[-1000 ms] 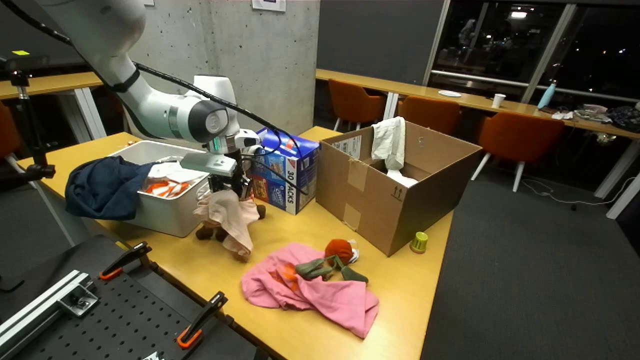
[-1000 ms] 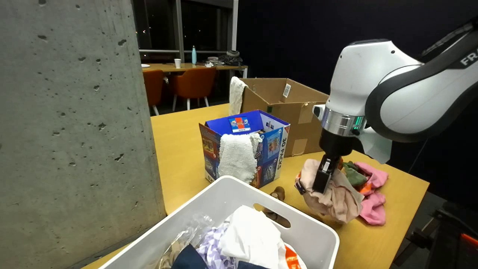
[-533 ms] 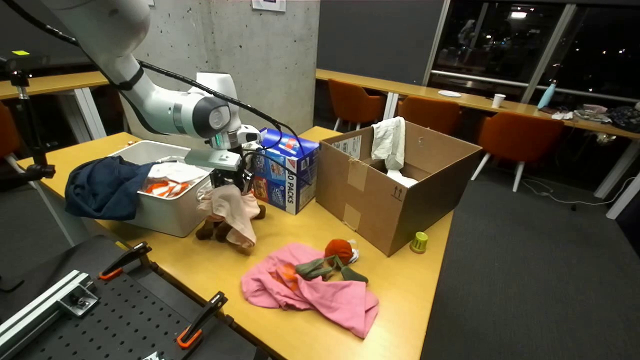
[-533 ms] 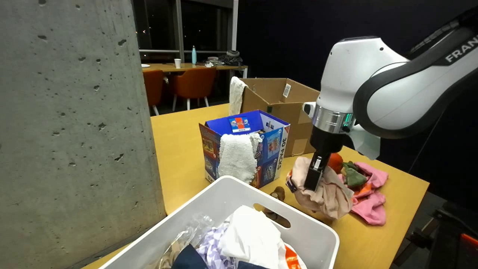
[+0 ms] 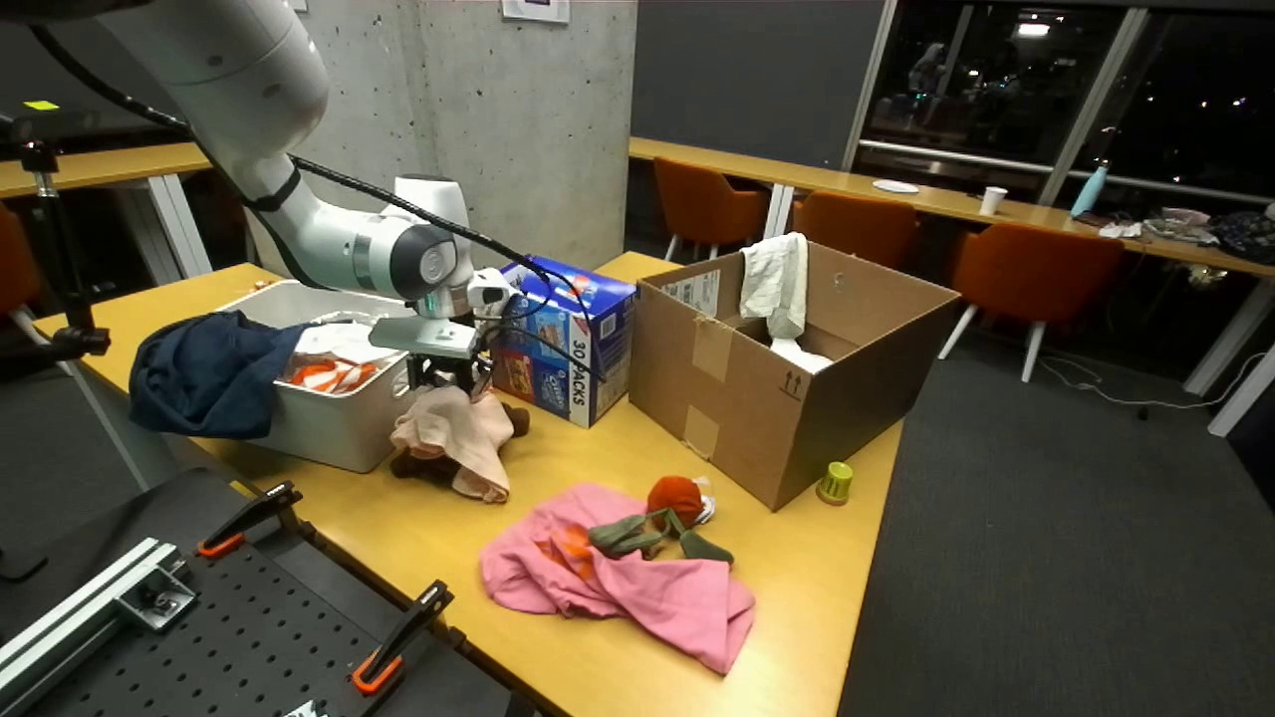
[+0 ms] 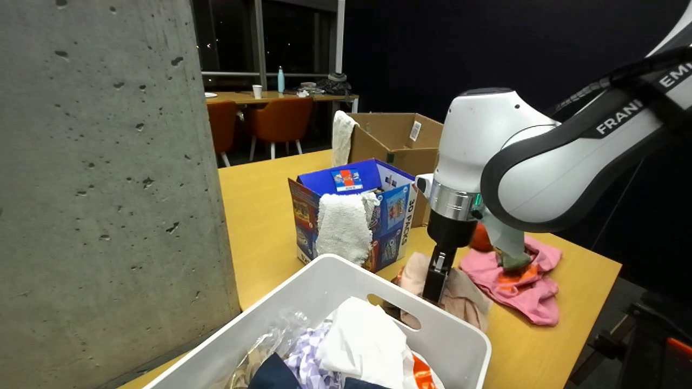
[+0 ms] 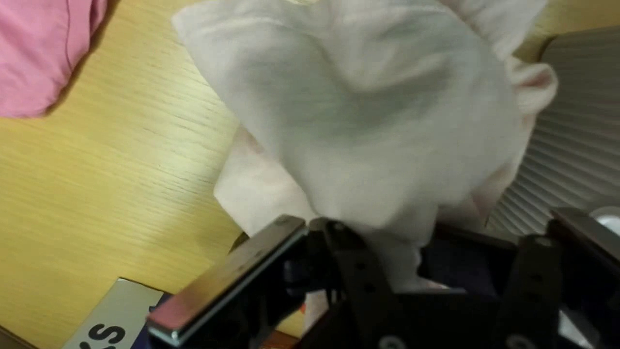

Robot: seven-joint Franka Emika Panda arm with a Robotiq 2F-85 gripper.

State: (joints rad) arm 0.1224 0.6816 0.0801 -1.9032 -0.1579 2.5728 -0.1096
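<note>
My gripper (image 5: 450,384) points down and is opening on a pale pink cloth (image 5: 453,428); the cloth hides the fingertips. In an exterior view one finger (image 6: 436,283) presses into the bunched cloth (image 6: 465,300). In the wrist view the cloth (image 7: 368,135) runs down between the fingers and spreads out, somewhat blurred. Its lower part hangs at the table and drapes over a brown object (image 5: 517,421), mostly hidden, perhaps a soft toy. The white bin (image 5: 319,418) stands close beside the gripper, filled with cloths and plastic; its rim also shows in an exterior view (image 6: 459,327).
A blue snack box (image 5: 558,339) with a white cloth (image 6: 346,227) over its edge stands behind the gripper. A large cardboard box (image 5: 727,388) stands beside it. A bright pink cloth (image 5: 647,588), an orange round thing (image 5: 677,498) and a green cup (image 5: 835,483) lie nearby. Navy cloth (image 5: 204,378) overhangs the bin.
My gripper has moved toward the bin and, after a slight rise, lowered, with the pale pink cloth moving along in it. The other objects have stayed in place.
</note>
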